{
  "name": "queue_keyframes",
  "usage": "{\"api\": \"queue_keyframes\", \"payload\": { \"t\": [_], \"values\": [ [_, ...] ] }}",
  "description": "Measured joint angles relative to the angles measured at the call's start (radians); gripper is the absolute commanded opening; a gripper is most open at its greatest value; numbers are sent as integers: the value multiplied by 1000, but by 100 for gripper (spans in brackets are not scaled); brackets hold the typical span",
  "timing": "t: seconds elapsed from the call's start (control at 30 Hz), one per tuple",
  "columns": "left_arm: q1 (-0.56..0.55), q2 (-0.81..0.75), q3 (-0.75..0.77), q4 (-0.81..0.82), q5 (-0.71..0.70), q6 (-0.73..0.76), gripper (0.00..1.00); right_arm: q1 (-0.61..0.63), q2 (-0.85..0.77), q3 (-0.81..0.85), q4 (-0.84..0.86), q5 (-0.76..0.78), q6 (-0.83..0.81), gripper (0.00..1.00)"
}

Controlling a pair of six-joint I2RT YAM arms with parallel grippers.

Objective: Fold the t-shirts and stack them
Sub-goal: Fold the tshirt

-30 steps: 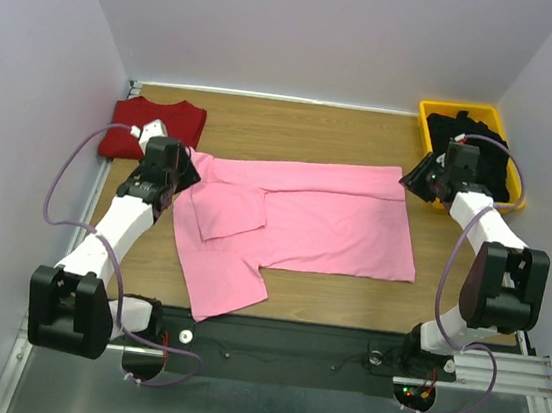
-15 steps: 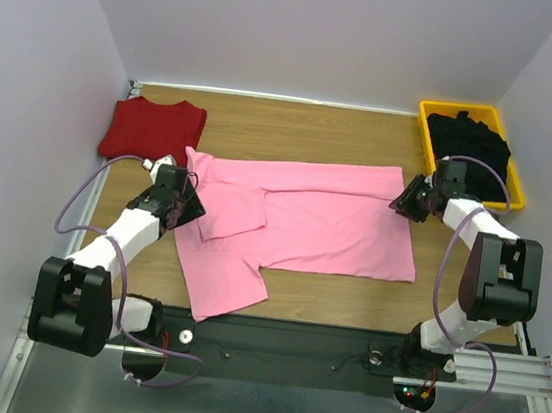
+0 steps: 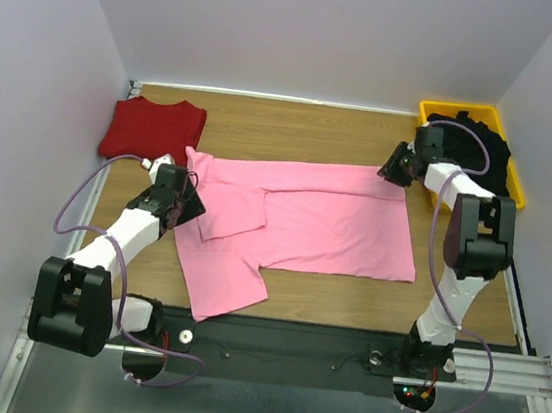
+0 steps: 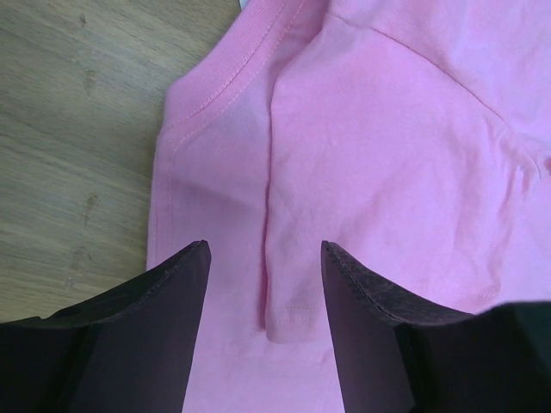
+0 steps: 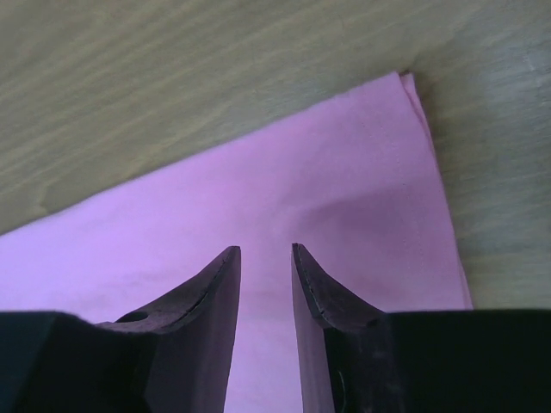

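Pink cotton is spread across the middle of the wooden surface (image 3: 295, 133). The light pink t-shirt (image 3: 335, 219) is laid flat, with one sleeve turned in over the body and another flap of cloth reaching toward the near edge. It is judged to be only begun, as the main folds are not yet made. The dark red t-shirt (image 3: 152, 129) is seen at the far left corner, seemingly folded into a compact square, so it is taken as done and as the likely base of the stack. The black t-shirt (image 3: 480, 146) is bunched in a yellow bin (image 3: 427, 109) at the far right and is not yet folded. The left tool (image 4: 263, 254) is held over the collar end of the pink shirt, its jaws well apart and nothing gripped. The right tool (image 5: 265, 251) is poised over the far right corner of the same shirt, its jaws parted by a narrow gap, with no cloth pinched. The surface is enclosed by plain pale walls (image 3: 328, 32) on three sides, and a metal rail (image 3: 498, 370) is fitted along the near edge.
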Motion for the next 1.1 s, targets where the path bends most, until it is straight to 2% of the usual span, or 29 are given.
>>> {"api": "queue_keyframes", "payload": {
  "t": [0.17, 0.3, 0.7, 0.77, 0.9, 1.1],
  "values": [
    [0, 35, 7, 15, 1, -3, 66, 0, 123, 57, -6, 58, 0, 36],
    [0, 114, 48, 24, 10, -3, 66, -7, 151, 98, -2, 128, -7, 36],
    [0, 187, 176, 45, 23, 3, 66, -68, 218, 199, -4, 272, -26, 38],
    [0, 188, 178, 45, 27, 3, 66, -79, 222, 206, -5, 275, -27, 40],
    [-18, 177, 174, 20, 32, 1, 66, -86, 214, 201, -8, 245, -28, 55],
    [-93, 57, 110, -85, 33, -31, 65, -86, 11, 79, -73, 158, -26, 71]
  ]
}}
